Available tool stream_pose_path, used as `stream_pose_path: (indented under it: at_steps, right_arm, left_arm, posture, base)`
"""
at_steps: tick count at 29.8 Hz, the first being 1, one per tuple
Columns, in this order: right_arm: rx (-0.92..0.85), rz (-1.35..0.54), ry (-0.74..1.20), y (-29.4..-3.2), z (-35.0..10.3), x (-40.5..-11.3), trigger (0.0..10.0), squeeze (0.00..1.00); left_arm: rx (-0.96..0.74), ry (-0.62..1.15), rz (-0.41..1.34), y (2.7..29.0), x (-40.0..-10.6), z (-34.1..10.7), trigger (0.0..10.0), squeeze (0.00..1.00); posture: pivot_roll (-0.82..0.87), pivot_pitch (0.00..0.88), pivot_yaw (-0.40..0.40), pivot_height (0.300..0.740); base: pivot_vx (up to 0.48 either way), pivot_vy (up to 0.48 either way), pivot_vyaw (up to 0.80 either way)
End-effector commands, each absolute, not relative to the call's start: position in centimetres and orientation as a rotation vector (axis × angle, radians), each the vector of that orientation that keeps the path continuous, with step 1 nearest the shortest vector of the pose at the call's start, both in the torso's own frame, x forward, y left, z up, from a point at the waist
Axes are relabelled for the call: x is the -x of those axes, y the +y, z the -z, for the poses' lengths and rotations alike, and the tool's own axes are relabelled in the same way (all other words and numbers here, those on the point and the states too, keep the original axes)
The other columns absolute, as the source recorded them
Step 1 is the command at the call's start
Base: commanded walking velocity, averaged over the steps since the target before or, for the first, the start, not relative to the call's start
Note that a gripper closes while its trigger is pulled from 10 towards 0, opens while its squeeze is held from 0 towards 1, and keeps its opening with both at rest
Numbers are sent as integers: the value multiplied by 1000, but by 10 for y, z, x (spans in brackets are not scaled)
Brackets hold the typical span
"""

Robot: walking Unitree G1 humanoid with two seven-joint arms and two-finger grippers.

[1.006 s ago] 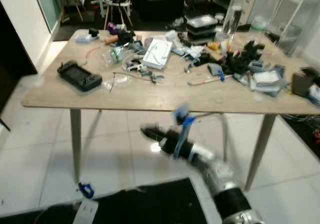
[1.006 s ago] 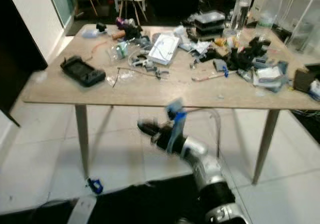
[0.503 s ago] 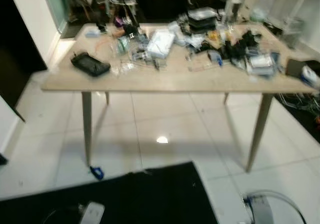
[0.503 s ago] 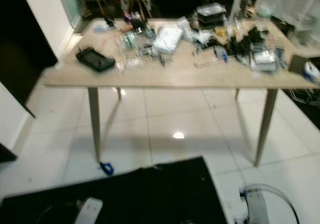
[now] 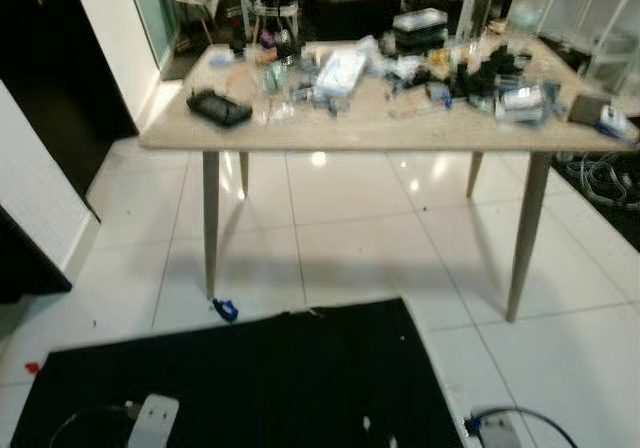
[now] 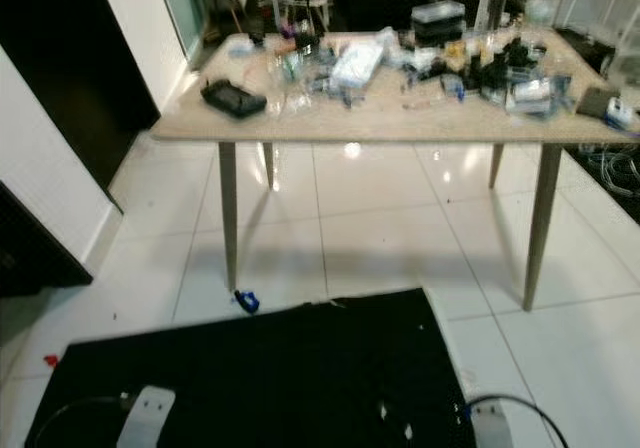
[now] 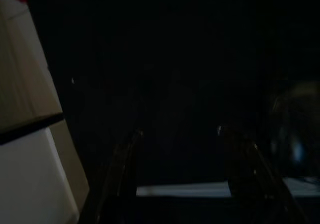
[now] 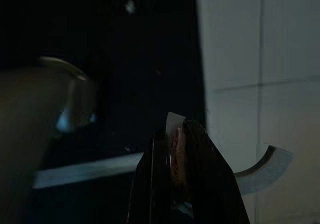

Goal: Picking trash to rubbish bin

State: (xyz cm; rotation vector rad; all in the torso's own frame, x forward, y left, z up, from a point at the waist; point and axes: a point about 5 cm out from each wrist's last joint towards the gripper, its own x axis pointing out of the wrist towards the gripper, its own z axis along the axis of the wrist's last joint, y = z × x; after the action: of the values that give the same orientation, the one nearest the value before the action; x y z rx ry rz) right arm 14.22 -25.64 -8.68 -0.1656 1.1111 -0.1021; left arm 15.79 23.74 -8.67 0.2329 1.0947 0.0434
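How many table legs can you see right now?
4. On the table: near left leg, near right leg, far left leg and far right leg, both partly hidden under the tabletop.

My right gripper (image 8: 175, 149) has its two black fingers (image 8: 202, 179) pressed together, and a small pale scrap (image 8: 175, 121) is pinched between their tips, one white corner poking out just past them. What the scrap is made of I cannot tell. Beyond my fingertips lies a dark mat (image 8: 125, 49) flecked with a few light specks, meeting the white tiled floor (image 8: 240, 59) along a straight edge. To one side of my jaws a blurred grey rounded shape (image 8: 45, 109) looms close. Behind my fingers a curved pale band (image 8: 265, 166) crosses the tiles.
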Motion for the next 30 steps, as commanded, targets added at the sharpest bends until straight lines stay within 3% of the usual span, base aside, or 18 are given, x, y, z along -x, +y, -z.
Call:
stream_pose_path:
  at_steps: [1, 6, 13, 26, 30]
  right_arm:
    - [172, 66, 1092, -242, 87, -152, 10000, 0]
    - [187, 18, 1063, -232, 85, -163, 10000, 0]
    - [133, 99, 1083, -242, 85, -158, 10000, 0]
    - [277, 58, 1129, -256, 83, -155, 10000, 0]
    - [292, 64, 1142, -258, 84, -151, 10000, 0]
  left_arm:
    - [-261, 1122, -72, 253, -150, 85, 10000, 0]
    - [-286, 1165, -72, 262, -139, 87, 10000, 0]
    - [-283, 1204, -59, 256, -125, 94, 10000, 0]
    - [-253, 1127, 2, 227, -151, 92, 10000, 0]
    - [-249, 1145, 9, 223, -147, 95, 10000, 0]
  posture:
    - [21, 27, 87, 740]
    - [7, 27, 79, 740]
    - [1, 2, 86, 740]
    - [-25, 49, 52, 740]
    - [-34, 49, 50, 740]
  base:
    - [-371, 0, 0]
    - [-367, 0, 0]
    - [-364, 0, 0]
    - [-363, 0, 0]
    - [-363, 0, 0]
